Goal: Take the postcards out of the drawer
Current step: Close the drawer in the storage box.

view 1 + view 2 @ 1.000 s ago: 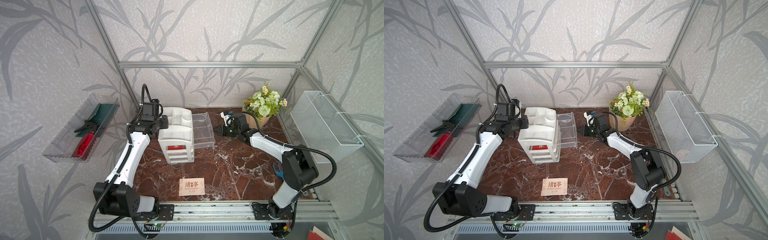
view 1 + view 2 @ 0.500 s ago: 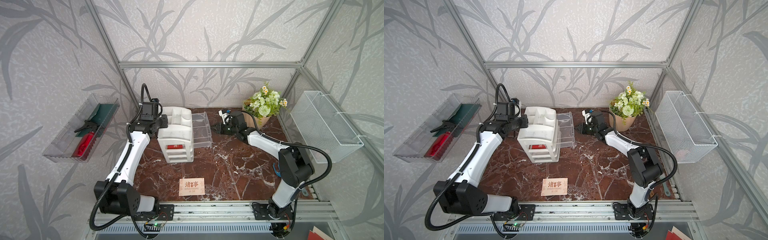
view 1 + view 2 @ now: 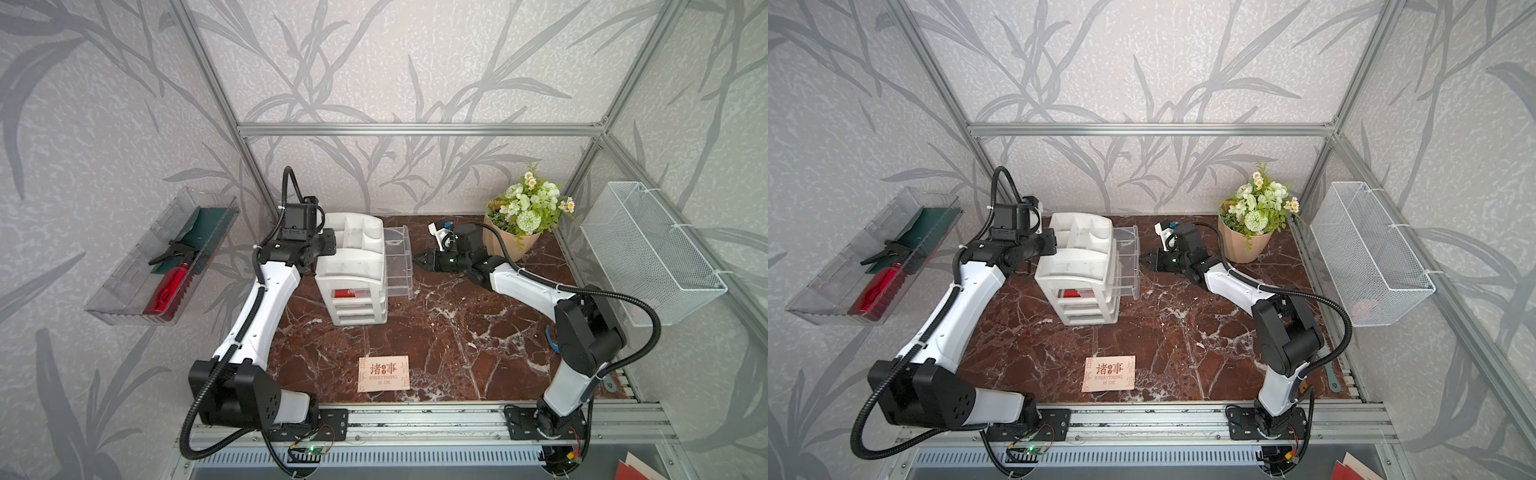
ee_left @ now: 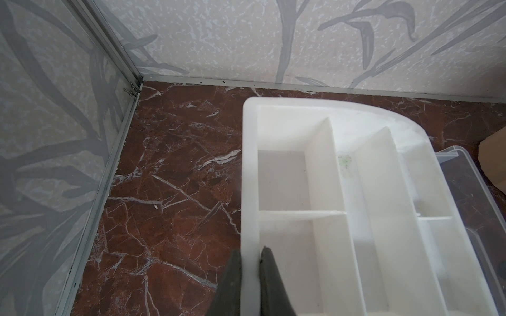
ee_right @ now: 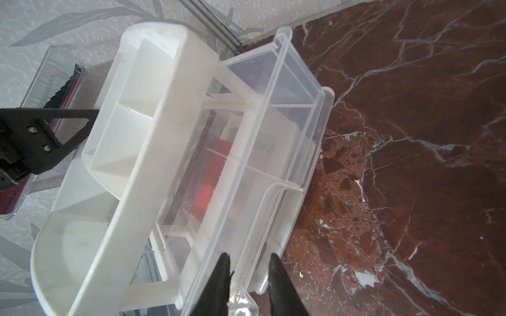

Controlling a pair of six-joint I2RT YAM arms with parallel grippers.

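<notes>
left gripper pinched on organizer wall, right gripper narrow, straddling drawer front; push straight, brace firmly, red card inside

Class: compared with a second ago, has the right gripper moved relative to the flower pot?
Yes. The right gripper has moved away from the flower pot toward the clear drawer, whose front edge now sits between its fingers.

worktop: red-brown marble, white veins
rectangular paper postcard: pale peach, red and dark print
plastic drawer organiser: white
</notes>
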